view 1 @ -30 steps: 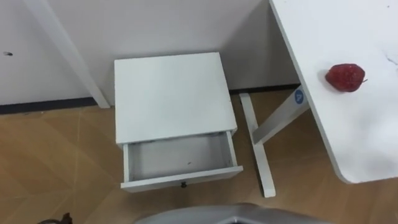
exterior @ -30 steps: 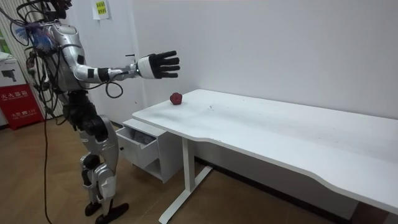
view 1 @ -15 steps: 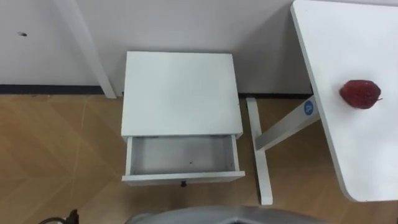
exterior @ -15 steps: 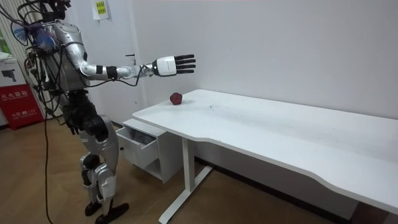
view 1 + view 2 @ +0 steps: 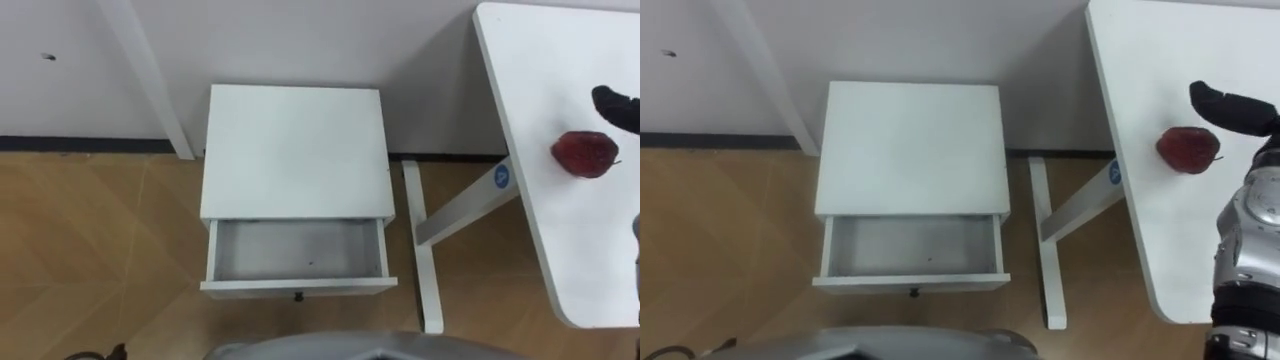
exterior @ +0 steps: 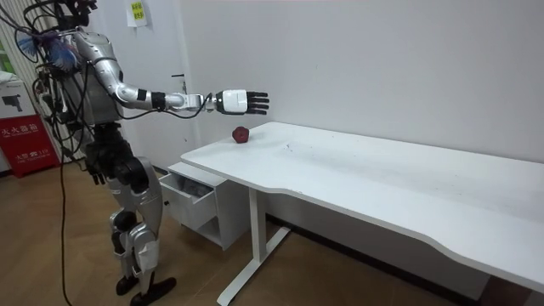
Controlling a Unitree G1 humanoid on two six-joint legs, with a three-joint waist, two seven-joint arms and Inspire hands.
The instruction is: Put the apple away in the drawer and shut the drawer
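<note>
- My right hand (image 5: 1230,108) is stretched out over the end of the white table (image 5: 560,250). Its fingers are straight and a little apart, so it is open and grips nothing.
- The apple (image 5: 1187,149) lies on the table, near the end edge that faces the cabinet (image 5: 295,150) and closer to the corner at the wall than to the rounded front corner.
- In the eye views my dark fingertips show just past the apple, on its wall side. In the room view the hand hangs above the apple and does not touch it.
- The drawer (image 5: 297,250) of the small white cabinet is pulled out toward me. The cabinet stands on the wooden floor against the wall, just beside the table's leg (image 5: 425,255).
- I stand in front of the cabinet, upright, with the table's end on my right.
- My left hand (image 6: 96,170) is low by my hip in the room view; I cannot tell its state.
</note>
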